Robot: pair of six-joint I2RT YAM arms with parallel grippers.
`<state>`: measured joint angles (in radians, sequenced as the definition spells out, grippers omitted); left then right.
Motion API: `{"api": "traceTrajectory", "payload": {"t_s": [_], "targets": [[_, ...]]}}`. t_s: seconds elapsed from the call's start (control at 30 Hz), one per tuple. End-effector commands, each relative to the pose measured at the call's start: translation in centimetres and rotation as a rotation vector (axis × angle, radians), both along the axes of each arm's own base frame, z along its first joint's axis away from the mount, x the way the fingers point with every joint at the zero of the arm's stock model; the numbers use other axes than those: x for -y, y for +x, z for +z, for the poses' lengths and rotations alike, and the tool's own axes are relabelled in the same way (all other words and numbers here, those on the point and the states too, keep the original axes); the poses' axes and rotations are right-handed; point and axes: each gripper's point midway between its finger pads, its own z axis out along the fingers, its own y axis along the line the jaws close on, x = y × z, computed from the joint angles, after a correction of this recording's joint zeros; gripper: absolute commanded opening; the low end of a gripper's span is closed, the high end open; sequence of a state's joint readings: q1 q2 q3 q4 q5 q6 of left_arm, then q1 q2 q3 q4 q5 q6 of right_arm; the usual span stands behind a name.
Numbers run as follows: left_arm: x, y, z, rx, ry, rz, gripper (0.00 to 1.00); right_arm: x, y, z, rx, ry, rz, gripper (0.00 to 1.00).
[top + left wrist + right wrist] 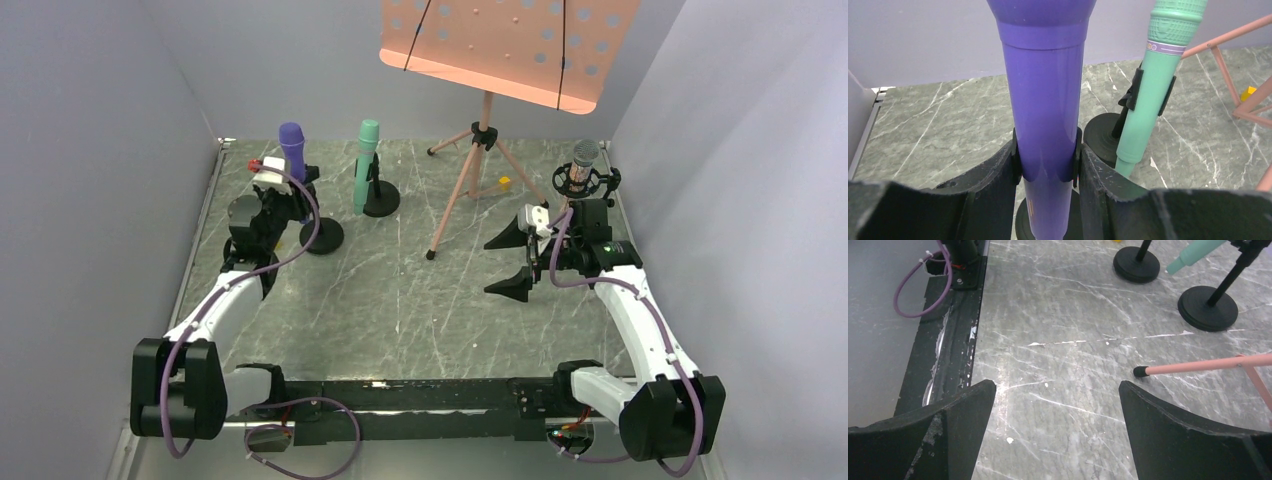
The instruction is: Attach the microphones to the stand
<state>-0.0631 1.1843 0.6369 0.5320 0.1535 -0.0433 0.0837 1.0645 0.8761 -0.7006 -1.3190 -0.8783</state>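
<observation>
The purple microphone (292, 148) stands upright in the clip of a black round-base stand (323, 236) at the back left. My left gripper (296, 200) is shut on it at the clip; in the left wrist view the fingers (998, 175) press both sides of the clip around the purple microphone (1045, 100). The mint green microphone (366, 165) sits clipped in its own stand (382, 198), also seen in the left wrist view (1148, 100). The silver-pink microphone (582, 168) with a grey mesh head stands in a black mount at the back right. My right gripper (512, 262) is open and empty above the table (1058, 390).
A pink music stand (510, 40) on a tripod (478, 170) stands at the back centre; one tripod foot (1139, 371) lies just ahead of my right fingers. A small yellow piece (504, 182) lies by the tripod. Grey walls enclose the marble table (400, 300).
</observation>
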Motion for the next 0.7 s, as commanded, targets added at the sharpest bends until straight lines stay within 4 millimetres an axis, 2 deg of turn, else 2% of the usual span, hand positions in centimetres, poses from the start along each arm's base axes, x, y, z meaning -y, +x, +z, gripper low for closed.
{"api": "traceTrajectory", "payload": {"t_s": [0.0,0.07,0.1,0.23,0.33,0.43,0.53,0.67], "targets": [[-0.6,-0.4,1.9,0.066,-0.067,0.012,0.4,0.3,0.3,1.3,0.057,0.044,0.002,1.0],[-0.9,-1.3,2.2,0.055,-0.095,0.024,0.64,0.6,0.5,1.4,0.058,0.044,-0.014,1.0],[-0.9,-1.7,2.4,0.049,-0.104,0.027,0.73,0.8,0.6,1.4,0.058,0.046,-0.022,1.0],[-1.3,-3.4,2.8,-0.004,-0.119,0.051,0.94,1.7,1.2,1.8,0.064,0.051,-0.061,1.0],[-1.8,-4.9,3.7,-0.032,-0.119,0.08,0.99,2.5,1.6,2.2,0.062,0.056,-0.096,1.0],[-2.0,-7.5,4.4,-0.08,-0.13,0.09,0.99,3.6,2.8,2.4,0.033,0.008,-0.191,1.0],[-0.7,-11.7,5.2,-0.12,-0.179,0.023,0.99,5.5,4.9,2.6,-0.067,-0.077,-0.412,1.0],[1.8,-17.5,6.7,-0.127,-0.287,-0.104,0.99,9.8,7.8,4.5,-0.143,-0.072,-0.846,1.0]]}}
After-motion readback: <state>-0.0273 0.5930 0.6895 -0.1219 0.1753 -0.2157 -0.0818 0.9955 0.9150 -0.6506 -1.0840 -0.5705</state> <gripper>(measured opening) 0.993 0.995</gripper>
